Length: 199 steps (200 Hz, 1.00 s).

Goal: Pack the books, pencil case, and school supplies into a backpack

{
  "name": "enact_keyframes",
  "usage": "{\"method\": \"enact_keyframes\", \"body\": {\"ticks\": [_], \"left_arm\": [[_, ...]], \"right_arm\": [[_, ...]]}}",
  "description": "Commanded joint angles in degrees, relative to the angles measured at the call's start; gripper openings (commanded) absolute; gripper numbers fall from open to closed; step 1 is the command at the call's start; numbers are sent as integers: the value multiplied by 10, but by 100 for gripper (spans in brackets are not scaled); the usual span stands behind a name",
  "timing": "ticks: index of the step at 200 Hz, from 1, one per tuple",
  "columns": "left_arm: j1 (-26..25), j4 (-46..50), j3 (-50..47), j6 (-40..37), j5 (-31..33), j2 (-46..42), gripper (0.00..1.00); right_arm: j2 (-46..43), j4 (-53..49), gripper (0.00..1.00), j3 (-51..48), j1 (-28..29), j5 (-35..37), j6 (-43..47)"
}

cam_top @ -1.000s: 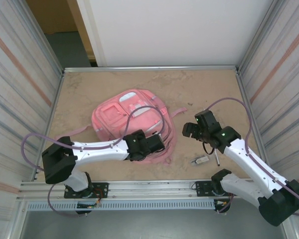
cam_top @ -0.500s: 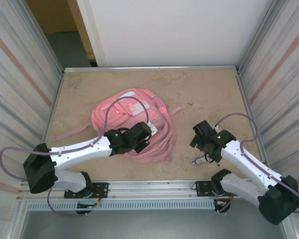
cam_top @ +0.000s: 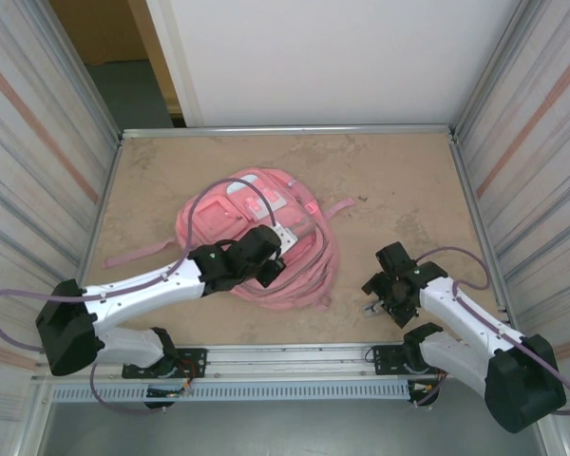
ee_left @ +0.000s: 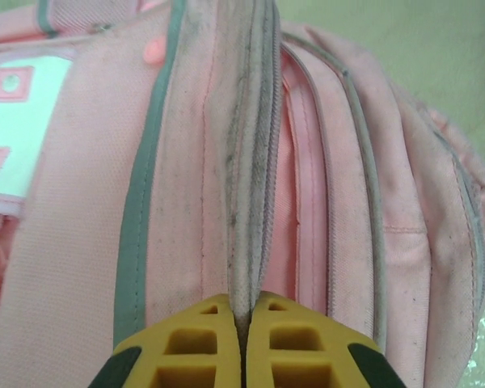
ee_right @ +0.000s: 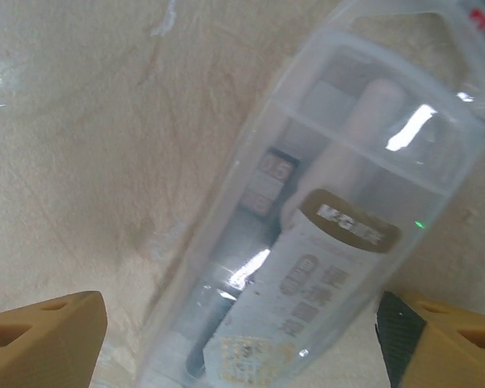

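Note:
The pink backpack lies flat mid-table, its white front pocket facing up. My left gripper is at its near side, shut on a grey-edged fold of the backpack's zipper rim; the yellow fingers press together on it. My right gripper hangs low and open over the small clear-and-grey oblong item, which lies on the table between the spread fingers. That item's tip peeks out at the gripper. The books, pencil case and pen are out of view.
A loose pink strap trails left from the backpack and another sticks out to the right. Metal rails border the near edge, and corrugated walls close in on both sides.
My left gripper has closed on the backpack's rim and risen a little. My right gripper has dropped toward the near edge, down over the clear item.

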State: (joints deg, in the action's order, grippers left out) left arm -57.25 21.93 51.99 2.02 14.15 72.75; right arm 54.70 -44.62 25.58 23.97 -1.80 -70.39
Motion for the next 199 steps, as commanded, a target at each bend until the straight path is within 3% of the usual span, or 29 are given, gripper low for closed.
{"method": "enact_keyframes", "body": {"ticks": [1,13,50,100,148,199], "left_arm": [[15,-60,-2,23,-20,-37,0],[21,-71,-9,30,-29,-45,0],[48,-81,-29,58,-45,-62,0],[74,-82,-51,87,-68,-73,0],[90,-90,-60,95,-91,-74,0],[140,-132,-73,132,-170,-71,0]], "right_arm": [[-12,23,78,-14,-6,-13,-21],[-17,32,69,-19,-7,-18,-23],[-23,35,66,-27,-6,-22,-39],[-21,30,48,-11,-1,-20,-30],[-49,3,47,32,28,-8,-28],[-49,12,47,92,89,-22,-57]]}}
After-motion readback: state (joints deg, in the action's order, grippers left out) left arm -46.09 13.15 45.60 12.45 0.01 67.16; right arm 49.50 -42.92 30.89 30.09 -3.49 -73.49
